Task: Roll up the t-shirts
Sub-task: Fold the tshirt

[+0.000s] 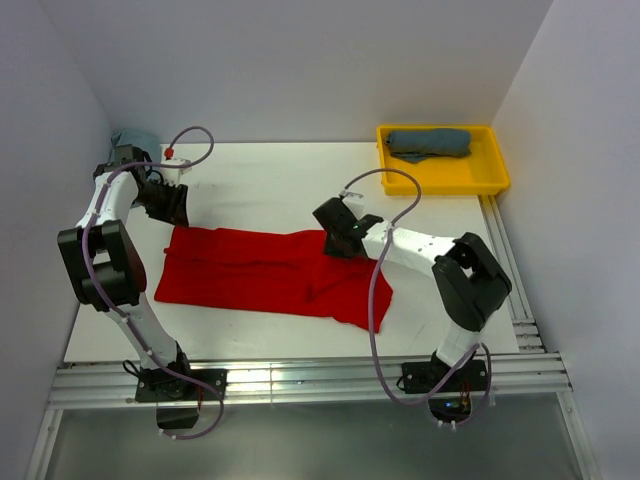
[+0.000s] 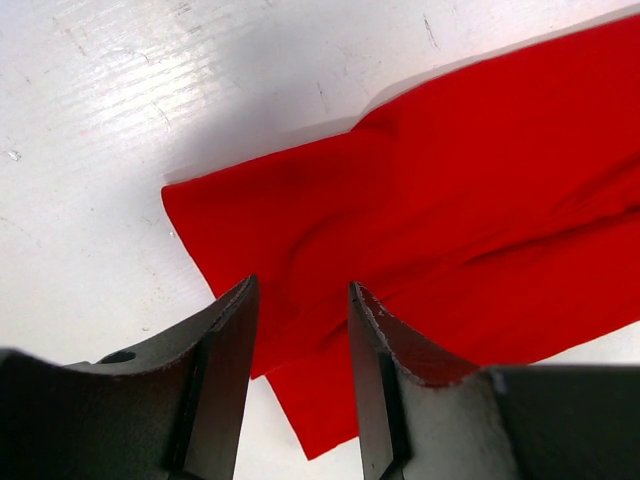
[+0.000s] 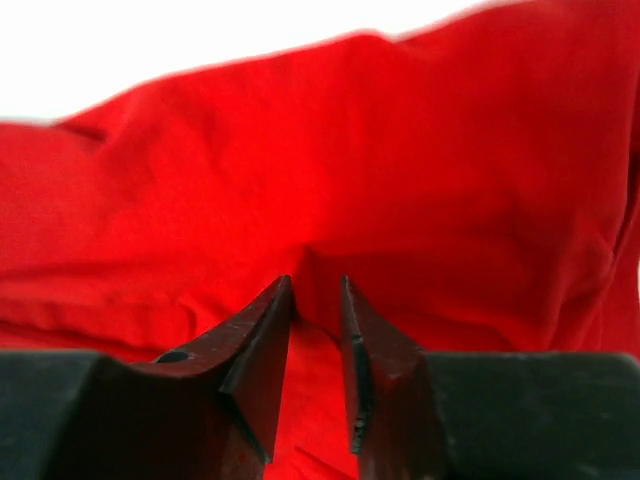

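On the white tabletop [image 1: 270, 180], bright red cloth t-shirt [image 1: 250, 272]: left claw [image 2: 300, 292] apart at 10 o'clock, right claw [image 3: 315, 283] barely apart at 1 o'clock; I'd grip evenly.

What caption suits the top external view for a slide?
Left arm and right arm reach a red t-shirt on the white table; a dark t-shirt in the yellow tray.
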Action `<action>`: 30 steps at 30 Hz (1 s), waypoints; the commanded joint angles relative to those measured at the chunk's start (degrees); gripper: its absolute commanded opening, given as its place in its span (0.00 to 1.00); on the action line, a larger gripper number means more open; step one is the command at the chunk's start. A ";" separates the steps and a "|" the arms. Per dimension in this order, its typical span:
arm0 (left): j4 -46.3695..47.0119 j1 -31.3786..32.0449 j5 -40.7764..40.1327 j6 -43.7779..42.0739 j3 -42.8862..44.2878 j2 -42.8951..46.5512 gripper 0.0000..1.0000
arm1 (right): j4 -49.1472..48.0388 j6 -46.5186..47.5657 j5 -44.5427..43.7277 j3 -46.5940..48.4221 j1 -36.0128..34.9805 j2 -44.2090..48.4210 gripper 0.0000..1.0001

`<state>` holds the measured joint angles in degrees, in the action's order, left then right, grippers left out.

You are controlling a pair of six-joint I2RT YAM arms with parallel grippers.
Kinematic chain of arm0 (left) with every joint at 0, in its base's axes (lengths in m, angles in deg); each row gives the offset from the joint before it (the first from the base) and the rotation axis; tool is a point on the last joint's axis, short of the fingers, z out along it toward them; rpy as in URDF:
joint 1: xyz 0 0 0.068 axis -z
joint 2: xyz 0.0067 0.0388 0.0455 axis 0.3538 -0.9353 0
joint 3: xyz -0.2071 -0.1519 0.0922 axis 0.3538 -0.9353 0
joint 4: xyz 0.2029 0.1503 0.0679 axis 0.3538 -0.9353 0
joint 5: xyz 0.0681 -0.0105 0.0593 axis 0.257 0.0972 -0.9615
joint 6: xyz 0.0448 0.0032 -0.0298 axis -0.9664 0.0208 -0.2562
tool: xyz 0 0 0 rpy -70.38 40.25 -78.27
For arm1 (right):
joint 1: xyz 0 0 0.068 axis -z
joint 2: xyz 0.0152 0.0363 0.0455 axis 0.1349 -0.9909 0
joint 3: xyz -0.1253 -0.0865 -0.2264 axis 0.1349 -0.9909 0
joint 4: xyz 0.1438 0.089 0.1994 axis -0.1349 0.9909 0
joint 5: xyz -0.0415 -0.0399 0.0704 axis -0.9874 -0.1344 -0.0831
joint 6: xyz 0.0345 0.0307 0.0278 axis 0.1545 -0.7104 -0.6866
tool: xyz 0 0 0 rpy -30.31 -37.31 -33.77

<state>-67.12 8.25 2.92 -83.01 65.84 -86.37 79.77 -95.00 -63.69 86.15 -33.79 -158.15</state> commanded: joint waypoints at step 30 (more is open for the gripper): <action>0.57 0.34 -0.54 -0.30 -0.16 -0.25 0.45 | 5.70 -15.21 -5.71 -24.00 -14.18 25.90 0.15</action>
<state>-67.10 8.34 2.43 -83.03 65.78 -86.39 83.95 -107.02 -67.03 64.11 -47.54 -133.80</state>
